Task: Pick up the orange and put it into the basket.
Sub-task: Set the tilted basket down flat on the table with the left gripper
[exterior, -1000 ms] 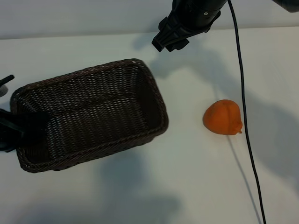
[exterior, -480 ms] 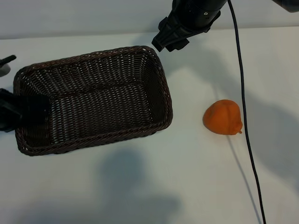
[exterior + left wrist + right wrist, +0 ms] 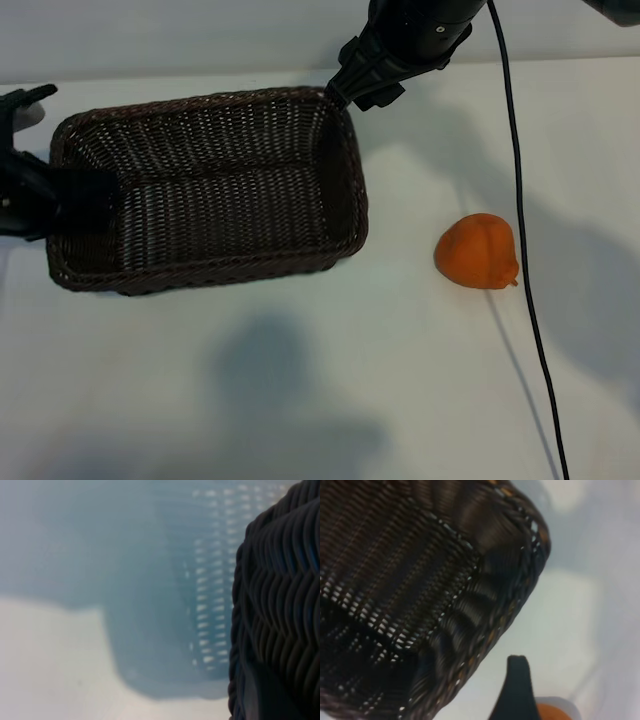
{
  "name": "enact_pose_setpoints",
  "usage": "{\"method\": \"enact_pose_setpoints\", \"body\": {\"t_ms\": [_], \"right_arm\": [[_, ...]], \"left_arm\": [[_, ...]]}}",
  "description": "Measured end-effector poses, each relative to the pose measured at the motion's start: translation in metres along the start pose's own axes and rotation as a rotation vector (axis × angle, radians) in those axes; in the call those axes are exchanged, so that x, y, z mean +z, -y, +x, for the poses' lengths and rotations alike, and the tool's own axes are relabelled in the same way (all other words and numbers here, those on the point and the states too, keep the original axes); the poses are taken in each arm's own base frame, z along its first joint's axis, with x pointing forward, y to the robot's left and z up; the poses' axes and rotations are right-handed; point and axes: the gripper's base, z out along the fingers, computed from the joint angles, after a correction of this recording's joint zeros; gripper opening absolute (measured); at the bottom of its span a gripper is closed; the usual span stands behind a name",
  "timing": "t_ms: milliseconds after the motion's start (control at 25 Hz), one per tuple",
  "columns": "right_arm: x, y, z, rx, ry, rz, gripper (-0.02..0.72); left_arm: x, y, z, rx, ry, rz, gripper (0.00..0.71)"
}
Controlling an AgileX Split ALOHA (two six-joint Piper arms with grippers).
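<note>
Clamping my left gripper (image 3: 45, 205) on the basket (image 3: 345, 190), I see the orange (image 3: 477, 251) nearer my spread right gripper (image 3: 365, 85).

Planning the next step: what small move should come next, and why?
Probably lower the basket onto the table, ready for the orange. It lies untouched on the table, outside the basket, which the left gripper holds by its far end.

left gripper (image 3: 40, 195): clamped at scene's left edge | right gripper (image 3: 372, 80): open, raised
</note>
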Motion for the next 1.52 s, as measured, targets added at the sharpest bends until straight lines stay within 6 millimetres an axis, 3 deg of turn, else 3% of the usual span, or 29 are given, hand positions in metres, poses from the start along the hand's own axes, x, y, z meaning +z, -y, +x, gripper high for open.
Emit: {"method": "enact_pose_setpoints", "body": {"t_ms": [480, 880, 1320, 1400, 1520], "right_arm": [[0.0, -0.001, 0.0, 0.003, -0.001, -0.007, 0.559], [0.0, -0.001, 0.001, 0.003, -0.006, -0.007, 0.559], [0.0, -0.001, 0.001, 0.003, -0.007, -0.007, 0.559], [0.0, -0.001, 0.001, 0.007, -0.006, -0.015, 0.559], [0.0, -0.002, 0.0, 0.01, -0.005, -0.02, 0.559]], "left_arm": [[0.039, 0.034, -0.018, 0.085, -0.055, 0.093, 0.15], [0.057, 0.029, -0.017, 0.057, -0.097, 0.084, 0.149], [0.057, 0.028, -0.02, 0.035, -0.073, 0.072, 0.154], [0.057, 0.028, -0.019, 0.032, -0.075, 0.074, 0.193], [0.057, 0.029, -0.02, 0.017, -0.075, 0.083, 0.348]]}}
